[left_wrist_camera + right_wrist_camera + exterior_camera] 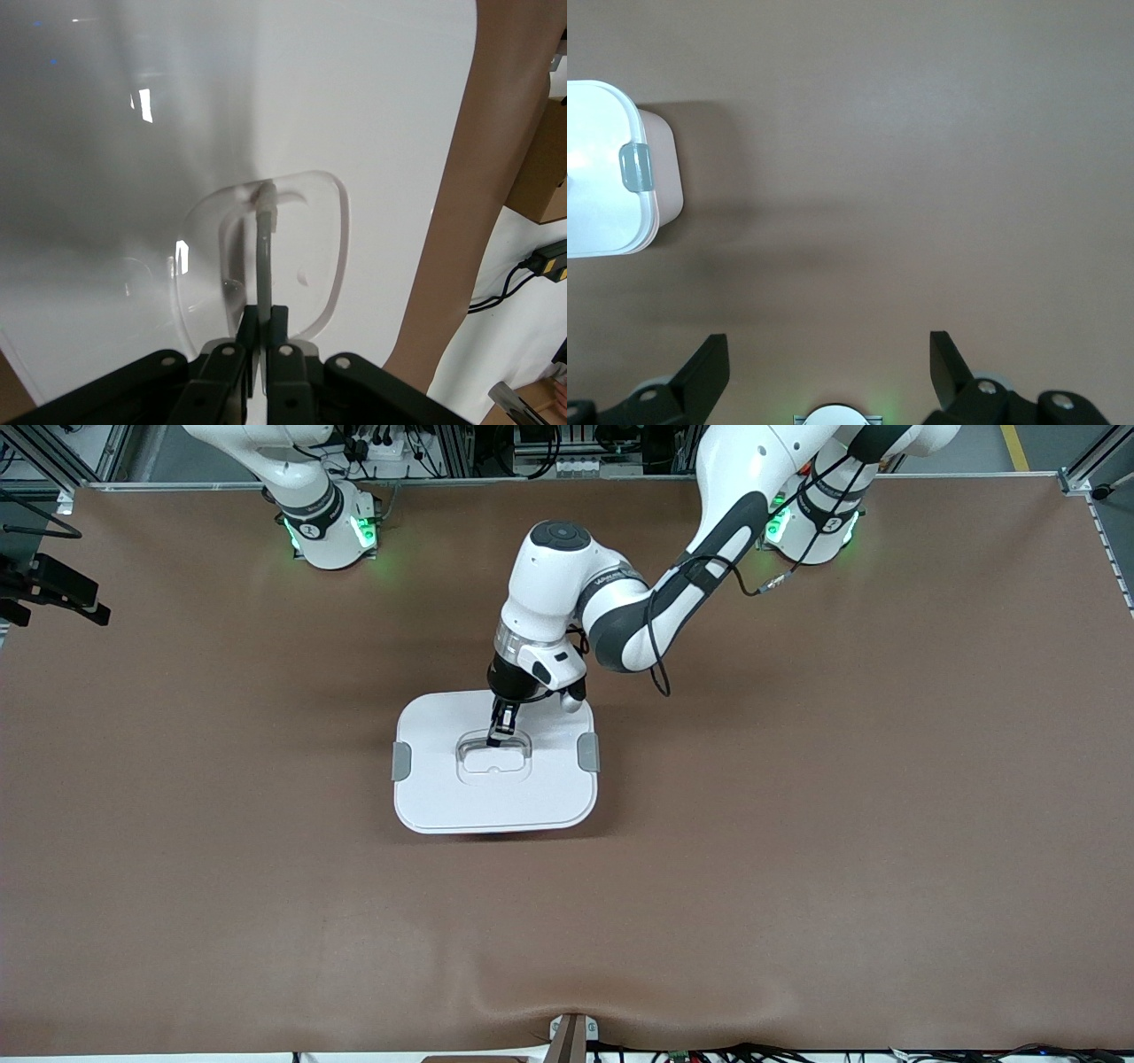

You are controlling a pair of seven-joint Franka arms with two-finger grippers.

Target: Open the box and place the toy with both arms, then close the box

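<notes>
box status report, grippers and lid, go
Left gripper shut on the lid handle. Right gripper open, waiting over bare table. Box lid on. Toy not in view.

the front view looks steeply down from high across the table (pixel 797 868), facing both arm bases at 12 o'clock, and takes in the whole tabletop from well back. the left wrist view sits very close, looking down at a slant past its own left gripper (pixel 263 341) onto the lid (pixel 266 115), which nearly fills it. the right wrist view hangs higher, looking down past the right gripper (pixel 828 372) at bare table. all three share the lid; its grey clip (pixel 636 168) shows at 9 o'clock.
</notes>
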